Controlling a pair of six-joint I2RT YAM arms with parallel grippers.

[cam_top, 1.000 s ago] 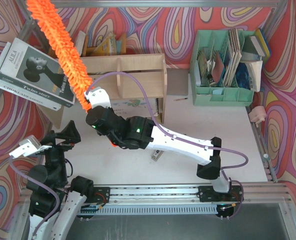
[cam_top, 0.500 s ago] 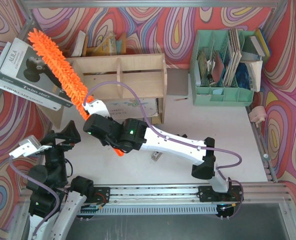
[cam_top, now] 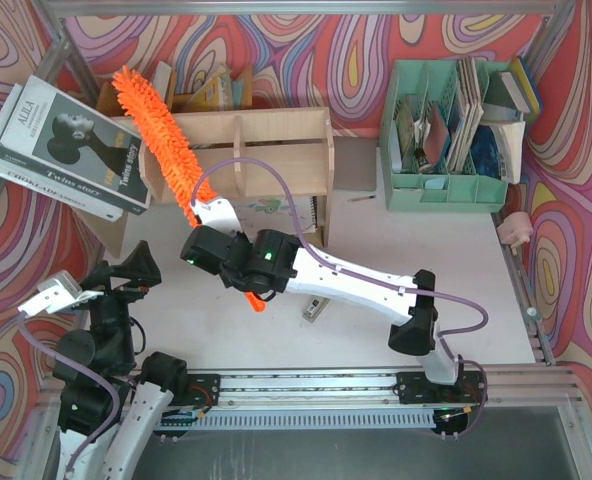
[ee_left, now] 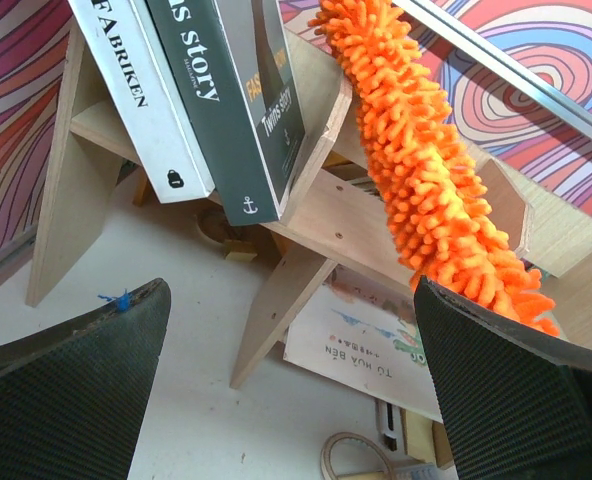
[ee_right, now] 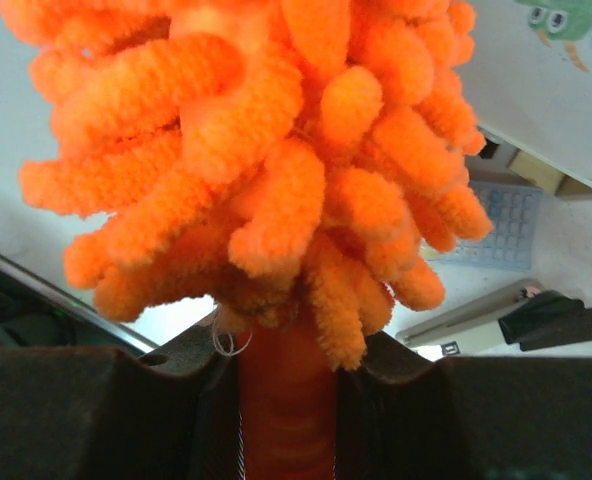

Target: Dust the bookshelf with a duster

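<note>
The duster point(cam_top: 161, 150) is lying slantwise over the left end of the bookshelf point(cam_top: 276, 128), its fluffy head running from the shelf's far left corner towards its near edge. Whether it is touching the top board cannot be told. The right gripper point(cam_top: 214, 212) is clamping the thin orange handle just below the fluff. In the right wrist view the handle is sitting tight between the two dark fingers point(ee_right: 396, 410), and the duster point(ee_right: 266, 170) is filling most of the picture. The handle's free end is poking out below the arm.

The bookshelf is standing towards the far edge of the table point(cam_top: 396, 250), left of the middle. Some books point(cam_top: 66, 150) are leaning against its left end, and a booklet point(cam_top: 266, 208) is lying under it.

The left gripper point(cam_top: 126, 275) is hanging near the table's near left corner with its jaws wide apart, holding nothing. A green organiser point(cam_top: 446, 190) is standing at the far right corner.
</note>
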